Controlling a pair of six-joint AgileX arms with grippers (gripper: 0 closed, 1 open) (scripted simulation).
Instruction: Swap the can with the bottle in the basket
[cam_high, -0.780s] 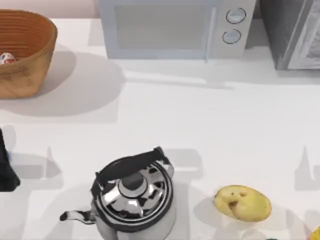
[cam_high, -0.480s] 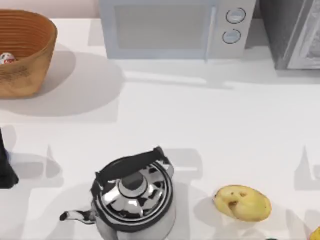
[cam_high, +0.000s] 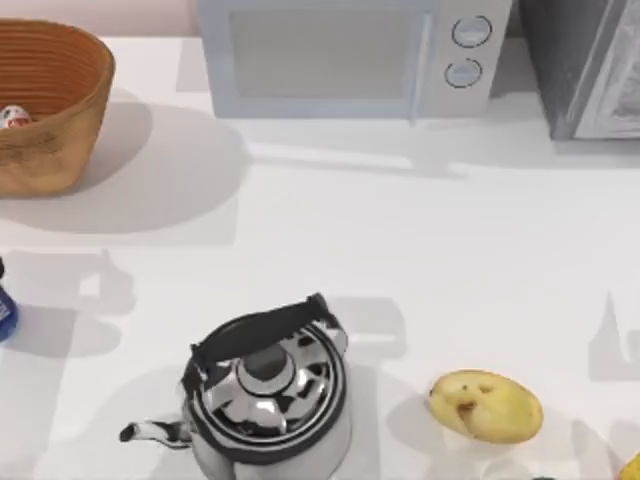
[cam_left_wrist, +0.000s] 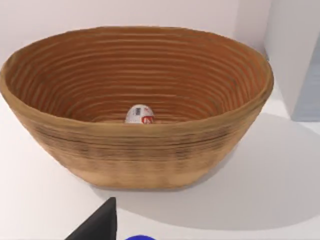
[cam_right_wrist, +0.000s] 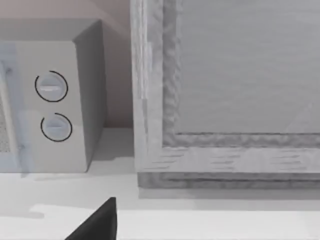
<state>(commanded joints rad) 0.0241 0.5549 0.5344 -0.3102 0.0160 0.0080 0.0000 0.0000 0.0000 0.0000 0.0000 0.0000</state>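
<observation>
Left fingers (cam_left_wrist: 100, 222): one dark tip is seen at the lower edge of the left wrist view; whether the fingers are apart or together cannot be told. Just beside that tip, a sliver of the blue can (cam_left_wrist: 140, 237) is seen at the frame's bottom edge. Contact btwn tip and can cannot be told.

Right fingers (cam_right_wrist: 100, 220): one dark tip is seen low in the right wrist view, over the white counter (cam_right_wrist: 210, 220); apart or together cannot be told. Beyond it, the microwave (cam_right_wrist: 55, 100) w/ two round dials and a grey cabinet (cam_right_wrist: 225, 90) are seen at the back.

Can (cam_high: 5, 312), top view: placed upright at the far left edge of the counter (cam_high: 400, 240), cut by the frame, well apart from the basket and to the left of the kettle.

Basket (cam_high: 50, 100): set at the back left corner of the counter; woven, orange-brown, ribbed. In the left wrist view the basket (cam_left_wrist: 140, 145) is seen from the side, opening up.

Bottle (cam_left_wrist: 139, 114): found inside the basket on its floor, white w/ red label, partly hidden by the near rim. Also seen in the top view as a small white-red spot, bottle (cam_high: 12, 117), at the frame's left edge.

Other items: kettle (cam_high: 265, 385), chrome w/ black handle, front centre-left; potato (cam_high: 485, 405), front right, apart from the kettle; microwave (cam_high: 350, 55) along the back.
</observation>
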